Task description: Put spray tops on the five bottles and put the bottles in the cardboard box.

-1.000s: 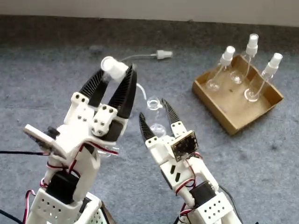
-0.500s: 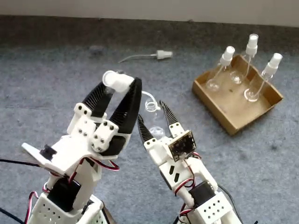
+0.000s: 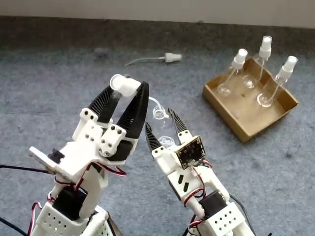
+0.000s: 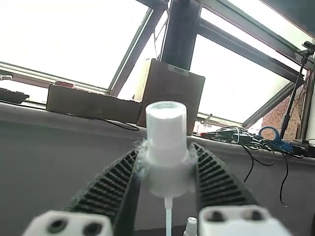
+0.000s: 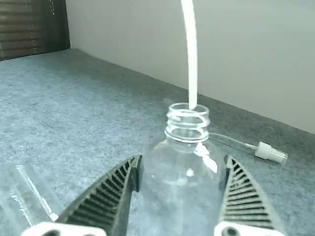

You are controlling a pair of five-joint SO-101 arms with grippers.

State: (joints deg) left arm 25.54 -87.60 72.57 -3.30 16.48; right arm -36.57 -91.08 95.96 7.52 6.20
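Both grippers are being used at once. The left gripper (image 3: pixel 127 87) is being closed on the collar of a spray top (image 4: pixel 166 142), and the right gripper (image 3: pixel 159 119) is being closed around the body of a clear bottle (image 5: pixel 184 172) that is being held upright. In the high view the spray top is being carried at about 10 o'clock from the bottle's neck, while its thin tube (image 5: pixel 189 54) is being fed down into the opening.

The main risk is judged to be misalignment. If the top is being lowered off-centre, the tube may be bent against the rim, or the collar may be seated crooked on the threads. Downward force may also be passed into the smooth bottle, so that it is pushed through the right fingers or tipped.

Farther off, at 12 o'clock, a spare top (image 3: pixel 167 58) is lying on the grey table cover (image 3: pixel 59 78). At 2 o'clock a cardboard box (image 3: pixel 231 120) is being filled, with three capped bottles (image 3: pixel 231 73) standing inside.
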